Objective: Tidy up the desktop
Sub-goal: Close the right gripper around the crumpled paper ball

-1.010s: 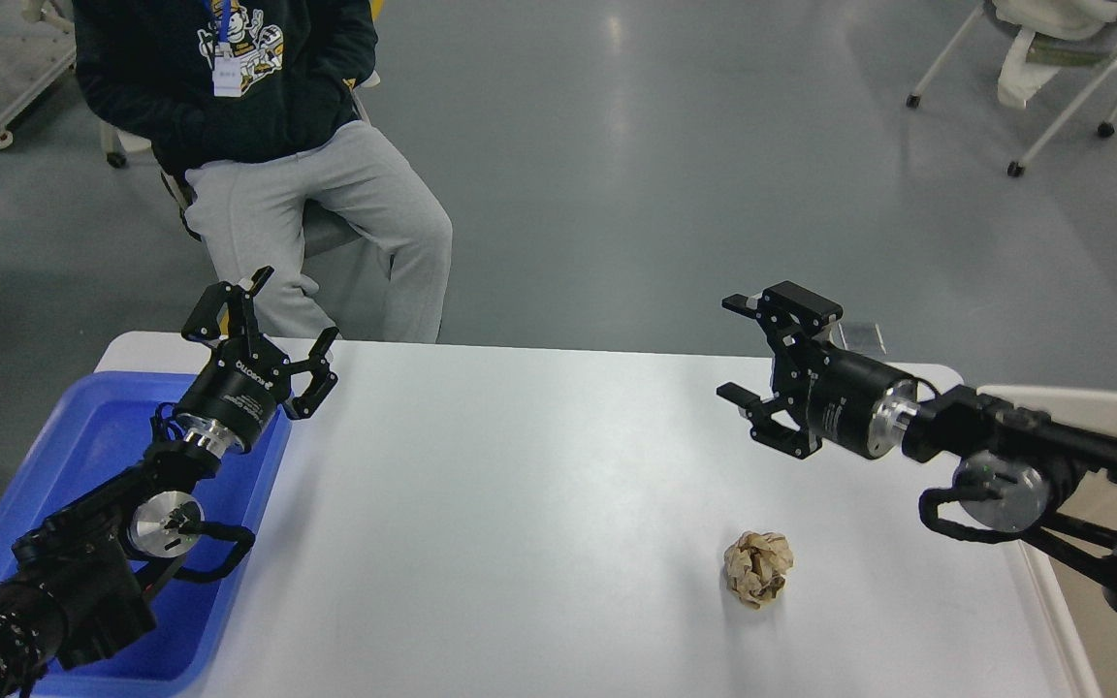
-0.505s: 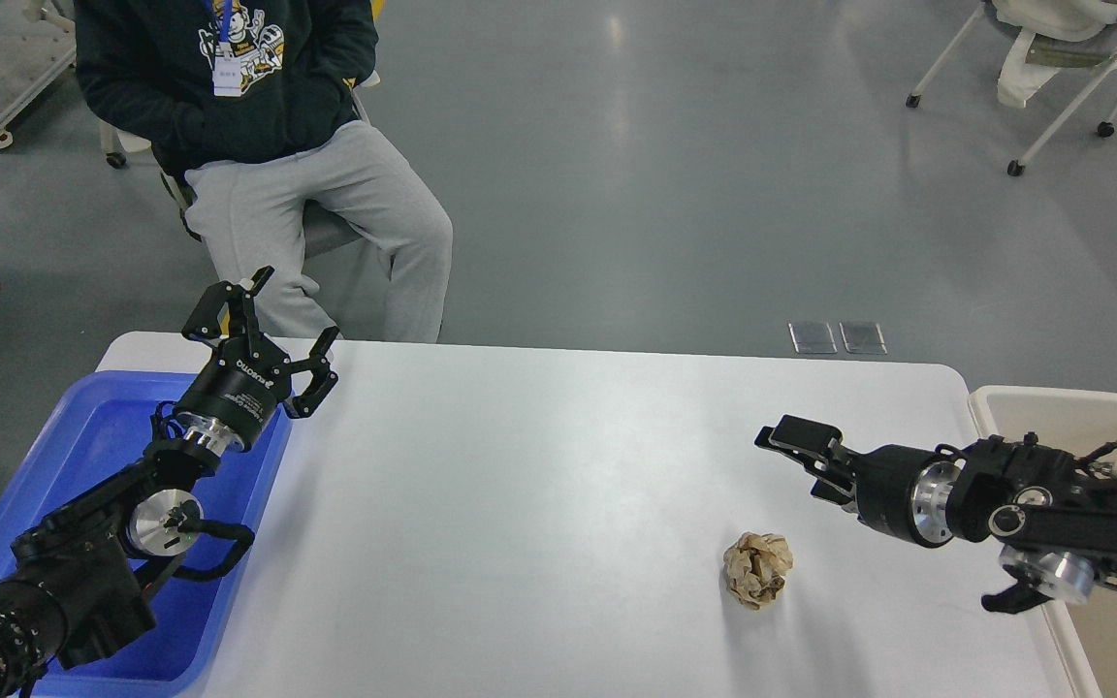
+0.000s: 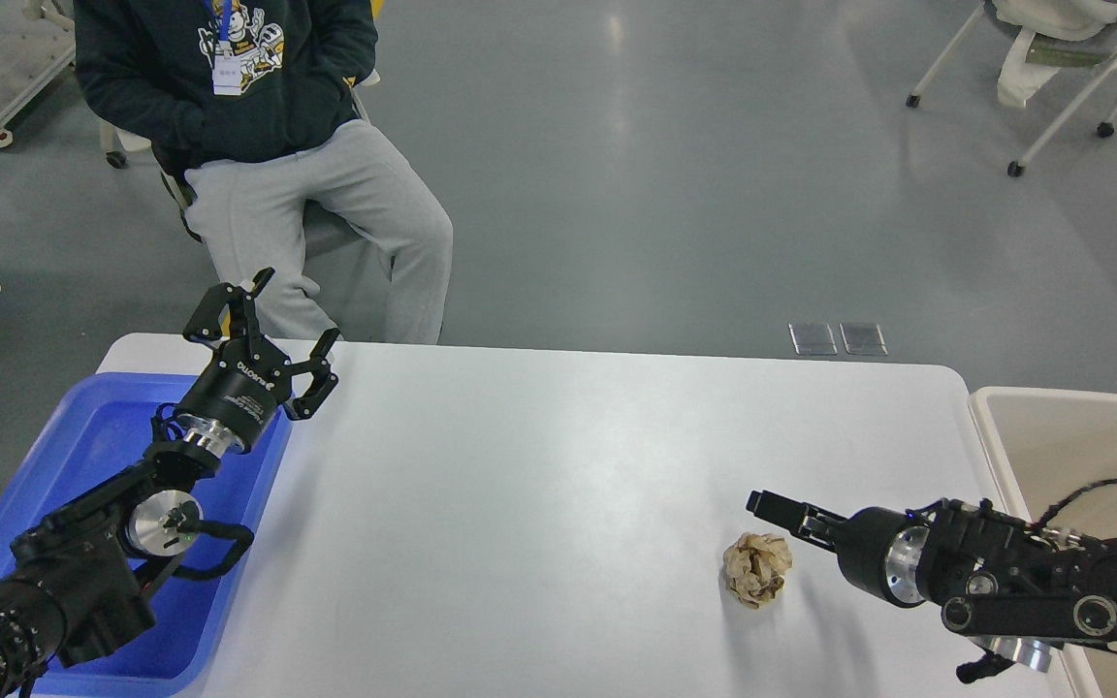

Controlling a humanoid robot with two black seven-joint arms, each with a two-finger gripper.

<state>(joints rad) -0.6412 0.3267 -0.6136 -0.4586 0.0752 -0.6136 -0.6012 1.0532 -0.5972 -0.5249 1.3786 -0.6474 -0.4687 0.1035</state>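
Desktop (image 3: 539, 504) filled mid/lower frame, white, mostly bare. Paper ball (image 3: 758, 569) sat lower right on it. Right gripper (image 3: 774, 509) was low, just beside ball's upper right edge, seen side-on so couldn't tell fingers apart, no idea if open or closed. Left gripper (image 3: 272, 334) sat upper left over blue tray (image 3: 83, 436) edge, fingers spread, holding nothing. Beige bin (image 3: 1043, 436) far right. Risk imo: ball's light + crumpled, a finger clipping it sideways could roll it away, or pinch just squashes/slips.
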